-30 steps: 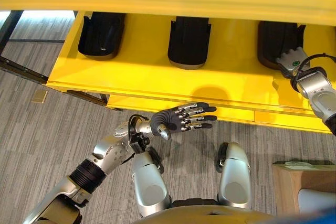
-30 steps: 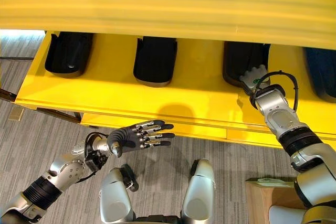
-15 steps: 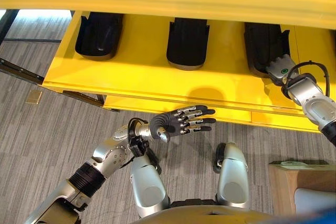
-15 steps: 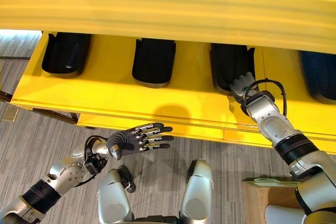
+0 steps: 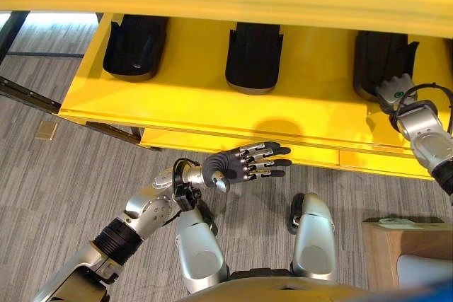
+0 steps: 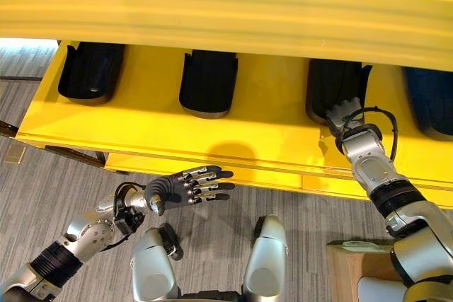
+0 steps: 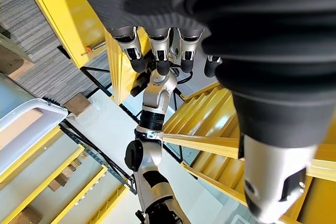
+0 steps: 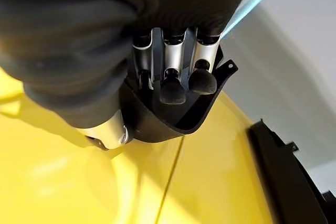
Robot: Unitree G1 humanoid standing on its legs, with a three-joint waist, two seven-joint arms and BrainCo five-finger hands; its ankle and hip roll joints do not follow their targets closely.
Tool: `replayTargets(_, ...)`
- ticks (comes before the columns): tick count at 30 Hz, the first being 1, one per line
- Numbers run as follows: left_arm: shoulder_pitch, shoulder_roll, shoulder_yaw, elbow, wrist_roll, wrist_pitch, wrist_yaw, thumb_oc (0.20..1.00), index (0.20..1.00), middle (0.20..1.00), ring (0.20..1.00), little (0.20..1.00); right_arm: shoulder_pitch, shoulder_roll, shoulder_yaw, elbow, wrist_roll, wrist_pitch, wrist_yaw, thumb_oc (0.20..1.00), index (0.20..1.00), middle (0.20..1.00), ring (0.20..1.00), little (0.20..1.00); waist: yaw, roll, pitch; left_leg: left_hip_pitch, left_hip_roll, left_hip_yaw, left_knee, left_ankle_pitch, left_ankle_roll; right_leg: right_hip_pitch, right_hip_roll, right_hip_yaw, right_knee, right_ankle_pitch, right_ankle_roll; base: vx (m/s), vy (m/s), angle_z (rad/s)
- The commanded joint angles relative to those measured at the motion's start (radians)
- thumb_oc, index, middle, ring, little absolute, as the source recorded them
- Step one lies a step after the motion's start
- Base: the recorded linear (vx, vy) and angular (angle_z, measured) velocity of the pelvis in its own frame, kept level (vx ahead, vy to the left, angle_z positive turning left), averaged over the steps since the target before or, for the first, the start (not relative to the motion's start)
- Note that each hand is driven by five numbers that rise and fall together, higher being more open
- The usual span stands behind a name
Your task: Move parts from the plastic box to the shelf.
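My right hand (image 6: pixel 345 114) grasps the black part (image 6: pixel 333 88) on the yellow shelf (image 6: pixel 269 114); my left hand (image 6: pixel 185 185) hangs released, fingers straight.

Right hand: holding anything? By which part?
Yes. The right hand has its fingers curled over the near edge of the third black part on the yellow shelf. The left hand is open, empty.

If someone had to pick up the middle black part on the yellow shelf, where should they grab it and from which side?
Probably the rounded near end of the middle black part, coming from the shelf's open front. That end points toward the front edge, while the far end runs back under the upper yellow level. The gaps to the neighbouring parts leave room beside it for fingers.
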Motion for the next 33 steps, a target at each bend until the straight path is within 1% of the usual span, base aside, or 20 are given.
replayTargets(1,-0.004,-0.015,0.003,-0.068,-0.009,-0.015,-0.02,1.0,1.0,1.0,1.0,1.0,0.046,0.069,0.008,0.042,0.012,-0.025,-0.013,0.2,0.2,0.2,0.2,0.2,0.003,0.023,0.018,0.018,0.017,0.018,-0.04,0.021,0.016,0.077,-0.054,-0.009,0.061,-0.012,0.03,0.0,0.0,0.0)
replayTargets(6,-0.001,-0.011,0.005,-0.071,-0.016,-0.016,-0.019,1.0,1.0,1.0,1.0,1.0,0.051,0.073,0.011,0.026,-0.014,-0.03,-0.017,0.2,0.2,0.2,0.2,0.2,0.002,0.025,0.018,0.018,0.017,0.018,-0.038,0.021,0.016,0.078,-0.055,-0.009,0.061,-0.011,0.03,0.0,0.0,0.0)
replayTargets(7,-0.001,-0.011,0.005,-0.072,-0.018,-0.016,-0.018,1.0,1.0,1.0,1.0,1.0,0.053,0.072,0.011,0.023,-0.018,-0.034,-0.021,0.228,0.228,0.228,0.228,0.228,0.001,0.025,0.018,0.018,0.017,0.018,-0.038,0.021,0.016,0.078,-0.055,-0.009,0.061,-0.011,0.03,0.0,0.0,0.0)
replayTargets(8,-0.001,-0.011,0.005,-0.072,-0.018,-0.016,-0.018,1.0,1.0,1.0,1.0,1.0,0.053,0.072,0.011,0.023,-0.018,-0.034,-0.021,0.228,0.228,0.228,0.228,0.228,0.001,0.025,0.018,0.018,0.017,0.018,-0.038,0.021,0.016,0.078,-0.055,-0.009,0.061,-0.011,0.03,0.0,0.0,0.0)
replayTargets(9,-0.001,-0.01,0.006,-0.075,-0.02,-0.015,-0.013,1.0,1.0,1.0,1.0,1.0,0.052,0.069,0.012,0.009,-0.043,-0.048,-0.017,0.297,0.297,0.297,0.297,0.297,0.001,0.024,0.019,0.018,0.017,0.019,-0.038,0.022,0.016,0.078,-0.054,-0.008,0.059,-0.01,0.03,0.0,0.0,0.0)
replayTargets(10,0.001,-0.01,0.008,-0.076,-0.02,-0.015,-0.014,1.0,1.0,1.0,1.0,1.0,0.056,0.067,0.01,0.0,-0.062,-0.056,-0.021,0.498,0.498,0.498,0.498,0.498,0.0,0.024,0.02,0.017,0.019,0.019,-0.037,0.024,0.015,0.077,-0.054,-0.008,0.059,-0.008,0.031,0.0,0.0,0.0)
replayTargets(11,0.001,-0.008,0.008,-0.075,-0.021,-0.016,-0.017,1.0,1.0,1.0,1.0,1.0,0.056,0.064,0.011,0.0,-0.061,-0.059,-0.03,0.871,0.871,0.871,0.871,0.871,0.001,0.025,0.02,0.018,0.018,0.018,-0.038,0.025,0.015,0.078,-0.054,-0.008,0.056,-0.008,0.031,0.0,0.0,0.0)
replayTargets(12,0.005,-0.003,0.006,-0.078,-0.021,-0.02,-0.017,1.0,1.0,1.0,1.0,1.0,0.053,0.06,0.015,-0.011,-0.065,-0.078,-0.043,1.0,1.0,1.0,1.0,1.0,0.001,0.024,0.021,0.016,0.019,0.018,-0.033,0.021,0.016,0.076,-0.055,-0.008,0.058,-0.008,0.031,0.0,0.0,0.0)
replayTargets(17,0.012,-0.006,0.007,-0.08,-0.018,-0.023,-0.019,1.0,1.0,1.0,1.0,1.0,0.063,0.051,0.015,-0.048,-0.082,-0.097,-0.027,1.0,1.0,1.0,1.0,1.0,-0.001,0.02,0.022,0.019,0.018,0.02,-0.035,0.02,0.018,0.077,-0.054,-0.005,0.06,-0.009,0.032,0.0,0.0,0.0)
replayTargets(22,0.018,-0.004,0.011,-0.077,-0.018,-0.026,-0.026,1.0,1.0,1.0,1.0,1.0,0.08,0.051,0.012,-0.066,-0.087,-0.09,-0.001,1.0,1.0,1.0,1.0,1.0,-0.003,0.018,0.019,0.023,0.018,0.024,-0.038,0.018,0.02,0.08,-0.051,-0.004,0.055,-0.007,0.033,0.0,0.0,0.0)
replayTargets(25,0.022,-0.008,0.006,-0.075,-0.017,-0.031,-0.024,1.0,1.0,1.0,1.0,1.0,0.088,0.06,0.012,-0.067,-0.094,-0.071,0.021,1.0,1.0,1.0,1.0,1.0,-0.002,0.017,0.019,0.021,0.018,0.022,-0.036,0.016,0.021,0.081,-0.05,-0.004,0.056,-0.009,0.032,0.0,0.0,0.0)
replayTargets(28,0.017,-0.014,0.006,-0.068,-0.013,-0.036,-0.027,1.0,1.0,1.0,1.0,1.0,0.093,0.072,0.004,-0.037,-0.128,-0.04,0.018,1.0,1.0,1.0,1.0,1.0,-0.003,0.02,0.02,0.022,0.019,0.023,-0.039,0.023,0.019,0.081,-0.049,-0.005,0.054,-0.009,0.031,0.0,0.0,0.0)
replayTargets(30,0.016,-0.021,0.004,-0.068,-0.008,-0.031,-0.022,1.0,1.0,1.0,1.0,1.0,0.093,0.083,0.002,-0.017,-0.118,-0.038,0.011,1.0,1.0,1.0,1.0,1.0,-0.002,0.02,0.019,0.02,0.021,0.021,-0.035,0.022,0.019,0.082,-0.049,-0.005,0.058,-0.012,0.03,0.0,0.0,0.0)
replayTargets(33,0.015,-0.021,0.003,-0.073,-0.009,-0.026,-0.02,1.0,1.0,1.0,1.0,1.0,0.091,0.091,0.009,-0.007,-0.084,-0.06,0.006,1.0,1.0,1.0,1.0,1.0,0.0,0.022,0.018,0.024,0.018,0.02,-0.039,0.025,0.019,0.086,-0.047,-0.005,0.059,-0.014,0.028,0.0,0.0,0.0)
